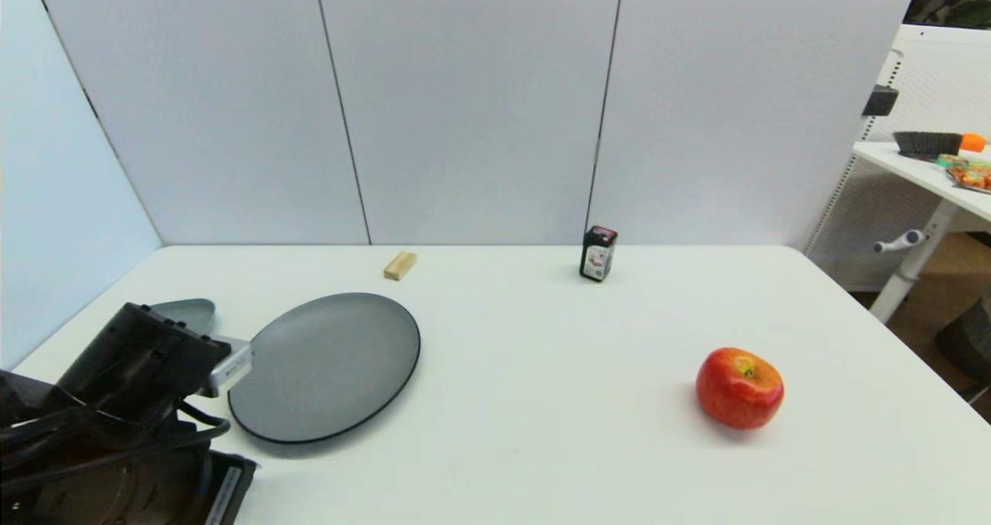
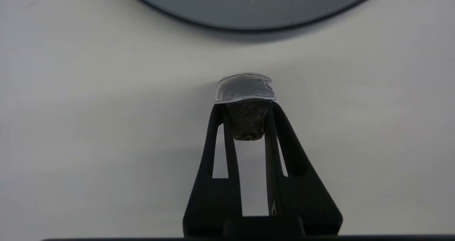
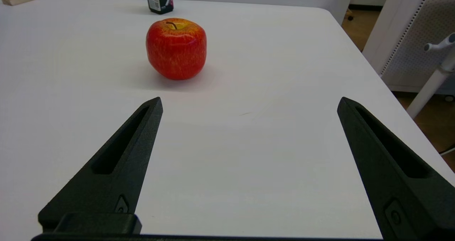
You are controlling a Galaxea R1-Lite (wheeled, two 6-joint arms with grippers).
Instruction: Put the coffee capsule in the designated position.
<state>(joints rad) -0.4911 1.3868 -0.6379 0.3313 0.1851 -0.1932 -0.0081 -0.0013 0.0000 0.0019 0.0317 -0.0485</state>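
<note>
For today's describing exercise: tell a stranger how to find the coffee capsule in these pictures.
Start at the big dark round plate on the white table's left side. Just beside its rim, the left gripper is shut on the coffee capsule. It is tiny, a dark tapered cup with a silvery foil rim, unlike the red apple or black bottle.

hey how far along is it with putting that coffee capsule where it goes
Done: the left pincer has its fingers shut on the coffee capsule, foil rim beyond the fingertips. In hand: it holds the capsule above the white table, just short of the dark plate. Left: the capsule is not set down anywhere yet, and the spot is not marked. The right pincer is open and idle near the apple.
</note>
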